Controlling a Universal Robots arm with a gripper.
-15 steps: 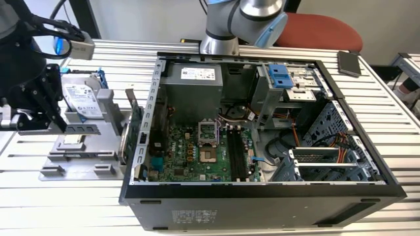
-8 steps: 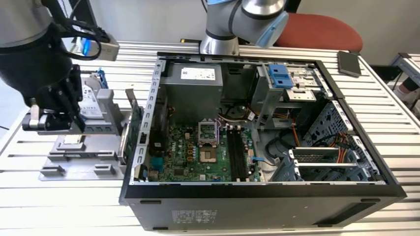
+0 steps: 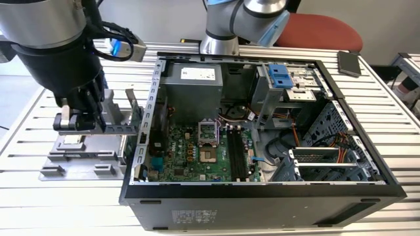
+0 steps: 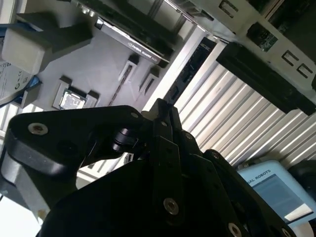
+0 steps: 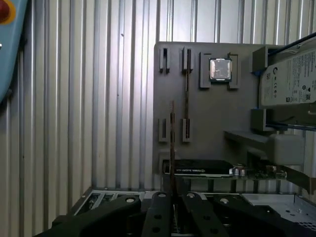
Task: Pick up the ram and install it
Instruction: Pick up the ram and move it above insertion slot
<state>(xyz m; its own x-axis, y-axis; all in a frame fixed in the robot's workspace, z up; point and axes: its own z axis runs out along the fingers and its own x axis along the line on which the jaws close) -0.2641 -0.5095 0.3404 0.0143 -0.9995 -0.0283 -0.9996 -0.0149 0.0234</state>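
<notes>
- over the grey holder plate (image 3: 78,164), at the exterior view's left, the arm (image 3: 59,59) hangs low, beside the open computer case (image 3: 262,206). which step is this, you think?
- the pick-up, i judge, close to complete. the install is not yet done: the memory slots (image 3: 234,152) inside the case are well apart from the arm.
- and where is the ram?
- in the first wrist view the ram (image 5: 172,143) is seen edge-on, a thin line coming out from between the fingers (image 5: 157,217). it lies over the plate and is roughly in line with the brackets there. the fingers seem clamped on its near end.
- and the second wrist view?
- there the fingers (image 4: 165,123) sit close together, above the plate and the ribbed tabletop (image 4: 232,108).
- what does the move to the case call for?
- to keep the stick straight in the grip, i think, and to line its edge with a free slot before any pressing. a tilt could jam it.
</notes>
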